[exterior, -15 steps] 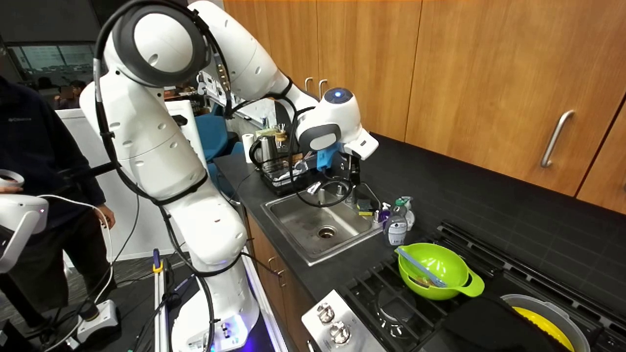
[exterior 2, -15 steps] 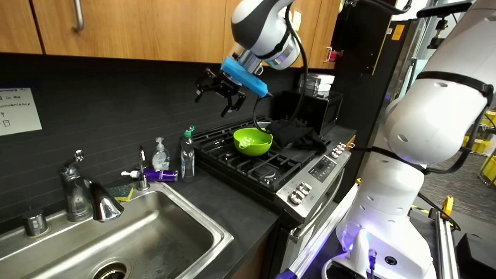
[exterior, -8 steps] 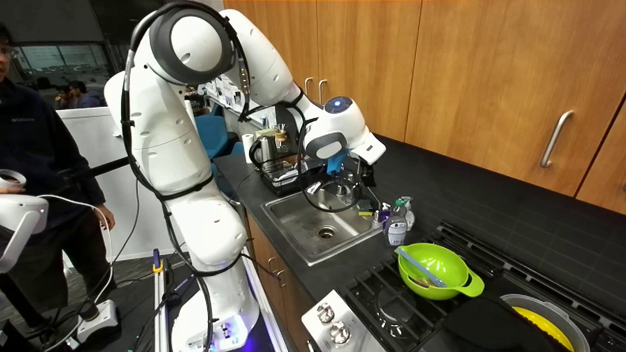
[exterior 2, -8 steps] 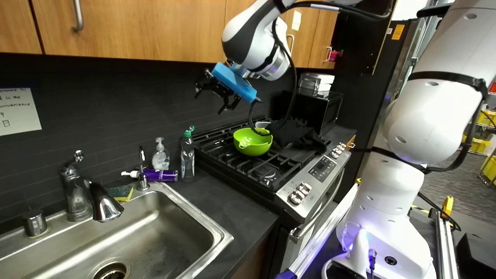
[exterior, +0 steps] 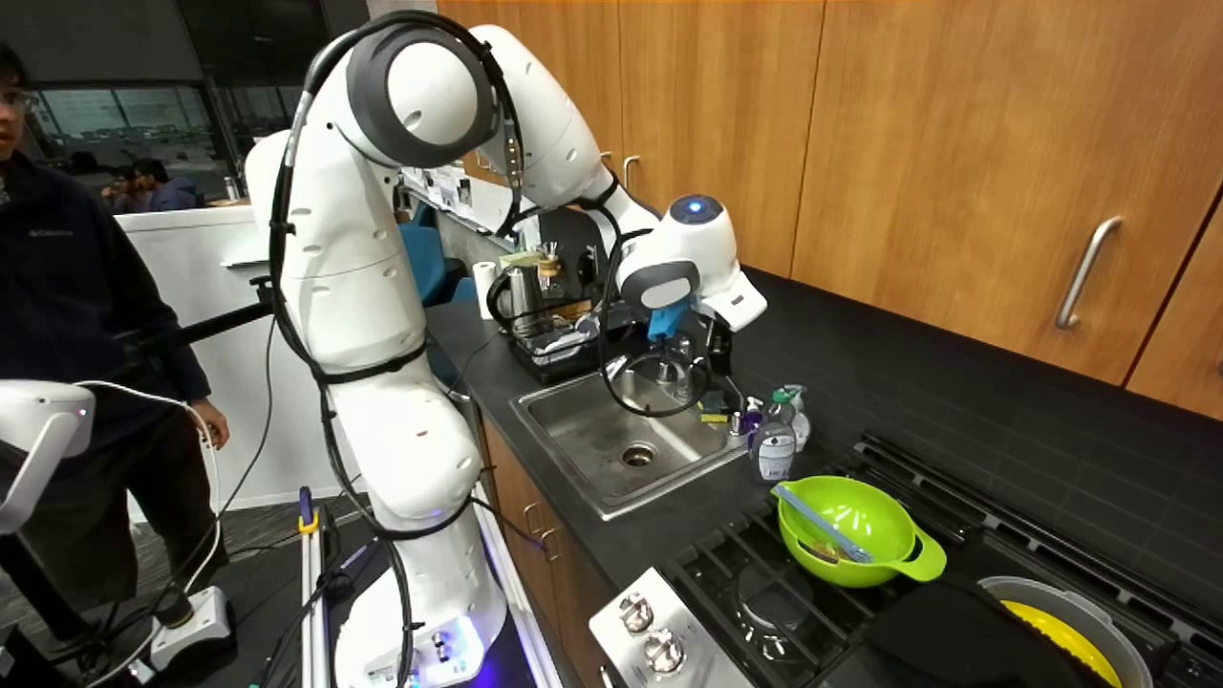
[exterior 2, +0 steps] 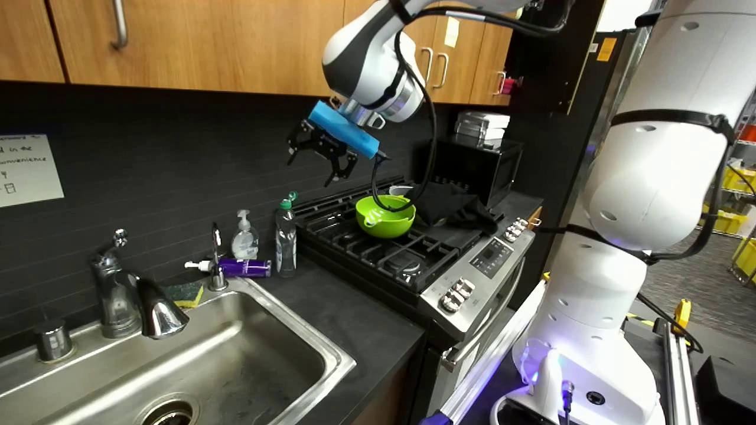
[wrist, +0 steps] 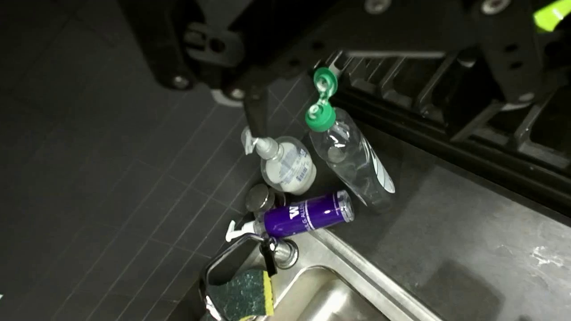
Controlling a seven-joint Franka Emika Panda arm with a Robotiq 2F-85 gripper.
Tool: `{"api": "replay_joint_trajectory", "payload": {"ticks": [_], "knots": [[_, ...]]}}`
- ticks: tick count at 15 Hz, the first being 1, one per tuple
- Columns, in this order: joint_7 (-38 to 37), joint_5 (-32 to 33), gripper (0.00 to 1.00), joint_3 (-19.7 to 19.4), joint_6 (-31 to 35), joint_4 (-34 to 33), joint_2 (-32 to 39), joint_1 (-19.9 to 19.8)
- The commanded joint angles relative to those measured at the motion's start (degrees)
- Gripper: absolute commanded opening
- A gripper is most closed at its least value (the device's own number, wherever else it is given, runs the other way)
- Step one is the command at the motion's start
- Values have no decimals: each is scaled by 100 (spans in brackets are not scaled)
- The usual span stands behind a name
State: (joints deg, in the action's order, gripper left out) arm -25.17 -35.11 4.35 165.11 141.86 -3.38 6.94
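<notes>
Claw point(exterior 2: 311, 171) hangs tilted in mid-air before the dark tiled wall point(exterior 2: 147, 171), fingers point(wrist: 256, 113) spread wide, apart from the things below. Hours read from the claw in an exterior view: clear bottle point(exterior 2: 286, 245) between six and seven o'clock, upright on the tabletop point(exterior 2: 360, 321), just beside the stove point(exterior 2: 481, 261). Wrist view shows its green cap point(wrist: 320, 117) flipped up. Pump soap bottle point(exterior 2: 245, 242) between seven and eight, standing near the wall. Purple bottle point(exterior 2: 247, 268) at seven, on its side behind a slim tap point(exterior 2: 217, 274). Sponge point(exterior 2: 186, 293), dark green with a yellow layer, between seven and eight, farther off, by the back rim of the steel sink point(exterior 2: 295, 323). Lime-green bowl point(exterior 2: 385, 224) at four, on the stove; black cloth point(exterior 2: 456, 206) beyond it, between three and four. In an exterior view, a blue-grey utensil point(exterior: 822, 522) leans inside that bowl, its upper end at the rim near ten o'clock. At the nine o'clock edge there, a person point(exterior: 72, 277) in a dark jacket is standing, face partly cut off.
</notes>
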Motion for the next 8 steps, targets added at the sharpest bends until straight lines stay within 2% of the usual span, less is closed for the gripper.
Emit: {"api": "replay_joint_trajectory", "payload": {"ticks": [1, 3, 8], "knots": [[11, -151, 100, -117, -588, -601, 613, -197], [75, -355, 100, -163, -813, -759, 862, -333], [444, -1395, 100, -156, -1181, -992, 1592, -682]]}}
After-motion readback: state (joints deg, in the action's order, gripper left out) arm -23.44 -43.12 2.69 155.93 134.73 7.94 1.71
